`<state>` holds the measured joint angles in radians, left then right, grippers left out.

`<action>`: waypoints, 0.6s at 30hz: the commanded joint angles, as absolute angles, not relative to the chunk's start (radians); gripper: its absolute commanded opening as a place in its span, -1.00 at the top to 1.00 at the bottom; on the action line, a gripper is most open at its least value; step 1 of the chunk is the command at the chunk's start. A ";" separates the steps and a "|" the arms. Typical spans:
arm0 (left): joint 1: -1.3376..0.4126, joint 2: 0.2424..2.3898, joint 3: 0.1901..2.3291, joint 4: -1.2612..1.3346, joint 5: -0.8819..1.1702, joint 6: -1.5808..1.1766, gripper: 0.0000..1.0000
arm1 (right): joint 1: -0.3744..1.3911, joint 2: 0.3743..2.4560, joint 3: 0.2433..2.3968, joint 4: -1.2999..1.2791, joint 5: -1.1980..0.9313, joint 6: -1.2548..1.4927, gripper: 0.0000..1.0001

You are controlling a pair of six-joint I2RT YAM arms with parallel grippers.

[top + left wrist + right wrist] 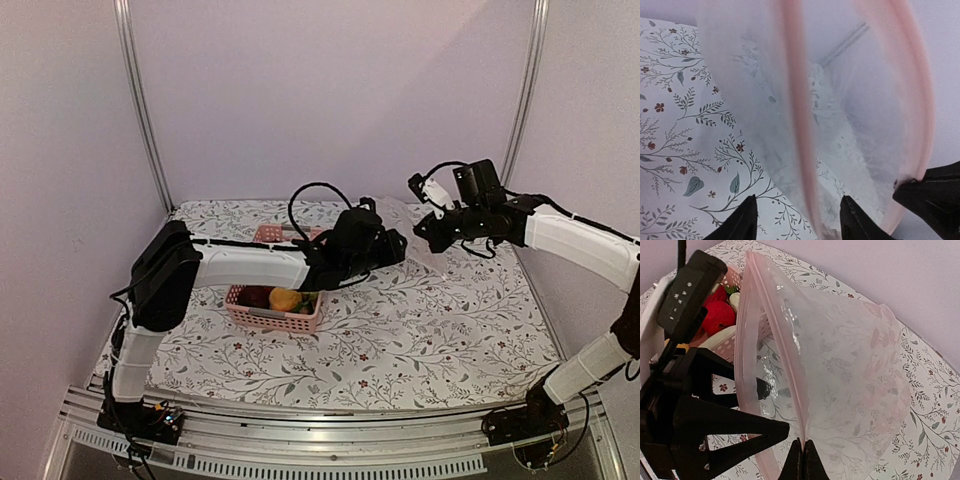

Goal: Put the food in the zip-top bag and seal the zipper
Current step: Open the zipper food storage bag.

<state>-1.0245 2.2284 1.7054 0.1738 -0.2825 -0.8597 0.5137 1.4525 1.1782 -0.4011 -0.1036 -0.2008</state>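
Observation:
The clear zip-top bag [855, 365] hangs in the air with its mouth spread. My right gripper [803, 444] is shut on one pale pink zipper [771, 310] lip partway along the mouth. My left gripper [797, 200] is open, and the other zipper lip [796, 110] runs between its fingers [746, 220] without being pinched. In the top view both grippers meet at the bag [412, 215], the left gripper [392, 245] just left of the right gripper [422, 232]. The food stays in the pink basket [285, 322]: an orange piece [285, 298], a dark maroon one [255, 296], red ones [717, 315].
A floral cloth [430, 320] covers the table. The basket stands at the left centre under the left forearm. Pale walls and metal frame posts [145, 110] close in the back and sides.

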 commanded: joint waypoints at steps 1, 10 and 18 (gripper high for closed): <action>-1.006 2.281 1.761 0.129 -0.263 -0.923 0.09 | 0.528 1.412 1.167 -0.411 -0.074 -0.205 1.00; -1.028 2.223 1.663 0.325 -0.241 -0.841 0.94 | 0.543 1.442 1.133 -0.376 0.058 -0.241 0.70; -1.041 2.210 1.643 0.362 -0.240 -0.827 1.00 | 0.545 1.480 1.166 -0.377 0.071 -0.235 0.18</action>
<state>-1.0283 2.2642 1.6585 0.3119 -0.2466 -0.8467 0.5388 1.4620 1.1450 -0.3782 0.0727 -0.2379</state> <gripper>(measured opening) 0.004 0.383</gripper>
